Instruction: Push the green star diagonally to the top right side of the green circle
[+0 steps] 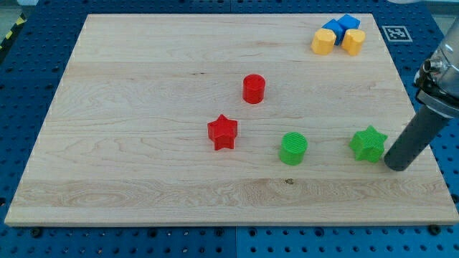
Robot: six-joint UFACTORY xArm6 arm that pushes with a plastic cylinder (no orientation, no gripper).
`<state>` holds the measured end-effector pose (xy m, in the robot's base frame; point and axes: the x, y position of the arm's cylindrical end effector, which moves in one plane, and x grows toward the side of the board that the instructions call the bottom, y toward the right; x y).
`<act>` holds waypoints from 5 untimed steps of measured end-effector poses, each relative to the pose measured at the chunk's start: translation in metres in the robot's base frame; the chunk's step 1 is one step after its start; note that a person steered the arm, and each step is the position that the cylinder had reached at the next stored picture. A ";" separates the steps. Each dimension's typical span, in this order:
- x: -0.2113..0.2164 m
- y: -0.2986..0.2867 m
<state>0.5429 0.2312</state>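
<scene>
The green star [368,143] lies on the wooden board at the view's right, level with the green circle [292,148] and to its right, with a clear gap between them. My tip [396,165] rests on the board just right of the green star and slightly below it, close to its edge; I cannot tell if it touches. The dark rod slants up to the view's right edge.
A red star [222,132] lies left of the green circle, a red cylinder [253,89] above it. Two blue blocks [341,27] and two yellow blocks [323,41] cluster at the board's top right corner. The board's right edge [423,136] is near my tip.
</scene>
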 end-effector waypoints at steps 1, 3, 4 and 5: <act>-0.003 -0.010; -0.003 -0.020; -0.003 -0.025; -0.003 -0.036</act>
